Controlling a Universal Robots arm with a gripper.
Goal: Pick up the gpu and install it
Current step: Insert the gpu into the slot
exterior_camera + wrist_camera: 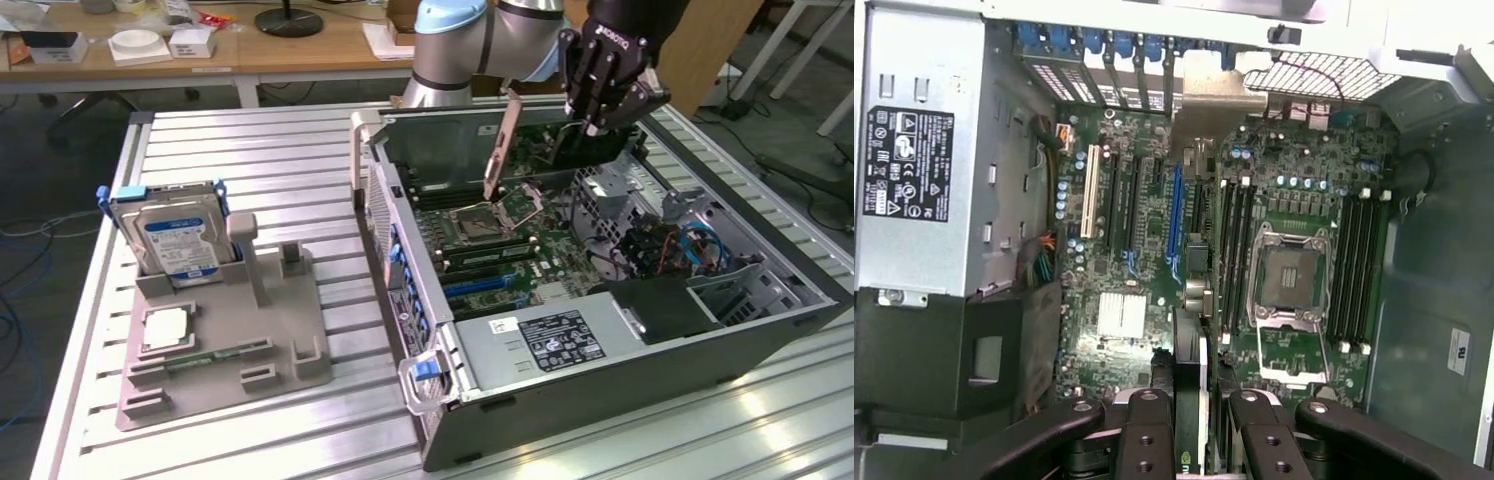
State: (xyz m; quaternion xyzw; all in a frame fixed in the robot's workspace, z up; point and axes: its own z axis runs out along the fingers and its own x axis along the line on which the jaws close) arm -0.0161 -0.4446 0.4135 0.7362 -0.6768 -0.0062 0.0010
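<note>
gpu [587,148] hangs on edge above open computer case [747,330], pinched by jaws closed partway onto its upper edge, silver bracket [501,140] pointing down toward motherboard [534,250]. From exterior view's left we note: hard drive [174,240] upright in grey holder [267,340] on tabletop [267,150], processor chip [167,328] flat just beside it, then case. Wrist view: we see card edge-on between fingers [1144,430], blue slot [1176,215] beyond.
</note>
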